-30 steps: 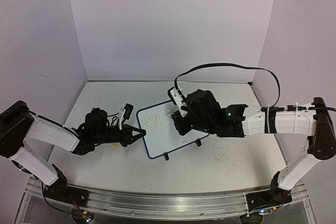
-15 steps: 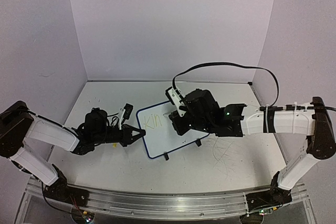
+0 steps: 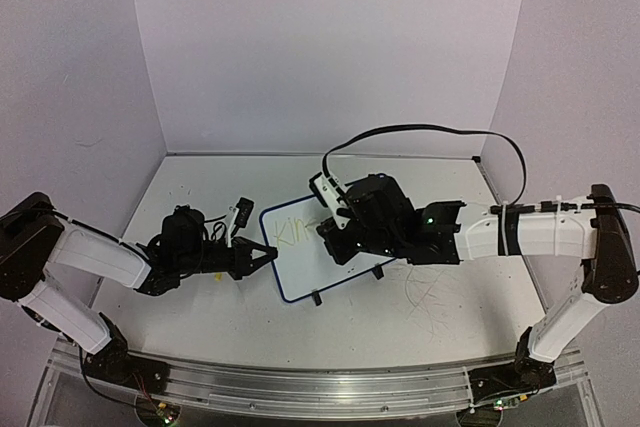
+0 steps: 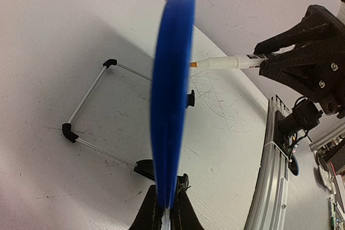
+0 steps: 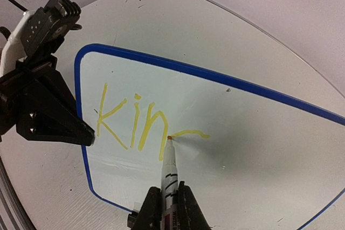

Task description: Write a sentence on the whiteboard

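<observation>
The whiteboard [image 3: 303, 265] stands tilted on the table, with a blue frame; in the left wrist view it appears edge-on as a blurred blue strip [image 4: 172, 95]. My left gripper [image 3: 268, 253] [image 4: 170, 208] is shut on the board's left edge, its black fingers [image 5: 54, 122] showing in the right wrist view. The sentence [image 5: 135, 119] [image 3: 293, 232] reads "Kin" in yellow, followed by a short curved stroke. My right gripper [image 5: 168, 189] [image 3: 335, 237] is shut on a white marker [image 5: 168, 173] [image 4: 226, 63], whose orange tip touches the whiteboard [image 5: 242, 149] at that stroke's left end.
The board's wire stand with black feet [image 4: 89, 109] rests on the scuffed table behind it. Grey scratch marks [image 3: 430, 297] lie to the right of the board. An aluminium rail [image 3: 300, 387] runs along the near edge. A black cable [image 3: 430, 129] arcs over the right arm.
My right gripper and the marker have shifted a little to the left over the board. The left gripper and the board have stayed put.
</observation>
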`<action>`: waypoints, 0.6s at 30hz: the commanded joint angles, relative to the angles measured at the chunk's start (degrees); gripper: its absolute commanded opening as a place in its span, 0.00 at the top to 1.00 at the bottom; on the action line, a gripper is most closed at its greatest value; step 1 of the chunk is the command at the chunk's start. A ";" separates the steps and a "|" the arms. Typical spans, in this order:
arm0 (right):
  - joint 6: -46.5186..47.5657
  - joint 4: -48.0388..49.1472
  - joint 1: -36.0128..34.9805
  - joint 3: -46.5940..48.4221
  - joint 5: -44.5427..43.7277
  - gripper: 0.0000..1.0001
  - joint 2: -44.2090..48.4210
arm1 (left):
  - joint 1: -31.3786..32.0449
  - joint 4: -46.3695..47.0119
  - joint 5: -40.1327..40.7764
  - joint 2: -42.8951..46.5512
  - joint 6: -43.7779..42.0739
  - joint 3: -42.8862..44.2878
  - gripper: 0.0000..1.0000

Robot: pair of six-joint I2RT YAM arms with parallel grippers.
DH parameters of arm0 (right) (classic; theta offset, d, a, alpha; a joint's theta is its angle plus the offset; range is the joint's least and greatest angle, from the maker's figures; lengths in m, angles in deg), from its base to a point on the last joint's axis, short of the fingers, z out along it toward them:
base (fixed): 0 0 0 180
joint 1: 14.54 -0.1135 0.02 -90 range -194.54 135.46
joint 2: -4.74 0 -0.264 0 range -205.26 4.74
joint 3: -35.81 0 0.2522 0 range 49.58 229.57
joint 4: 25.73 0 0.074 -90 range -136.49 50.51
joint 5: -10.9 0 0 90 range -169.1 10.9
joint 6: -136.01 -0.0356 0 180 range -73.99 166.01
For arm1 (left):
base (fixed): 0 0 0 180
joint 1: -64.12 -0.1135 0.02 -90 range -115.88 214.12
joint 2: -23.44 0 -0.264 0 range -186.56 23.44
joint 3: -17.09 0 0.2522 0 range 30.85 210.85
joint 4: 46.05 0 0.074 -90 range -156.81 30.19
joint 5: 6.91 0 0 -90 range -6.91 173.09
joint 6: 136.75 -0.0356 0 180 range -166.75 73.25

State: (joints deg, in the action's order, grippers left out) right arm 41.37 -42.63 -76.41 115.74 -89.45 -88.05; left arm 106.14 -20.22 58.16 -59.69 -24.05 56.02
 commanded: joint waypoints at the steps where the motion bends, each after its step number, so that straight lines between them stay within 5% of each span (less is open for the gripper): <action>1: -0.70 -0.64 -0.15 -1.20 -0.20 1.00 0.20 | 0.08 -1.69 0.69 1.20 -0.73 0.96 1.00; 18: -0.14 0.80 -0.10 -1.71 -7.28 1.00 2.42 | 0.07 -1.73 0.44 1.06 -0.47 1.30 1.00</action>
State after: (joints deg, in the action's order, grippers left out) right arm 41.25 -43.93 -76.74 113.23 -91.66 -87.39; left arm 106.14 -20.26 58.16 -59.69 -24.03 56.02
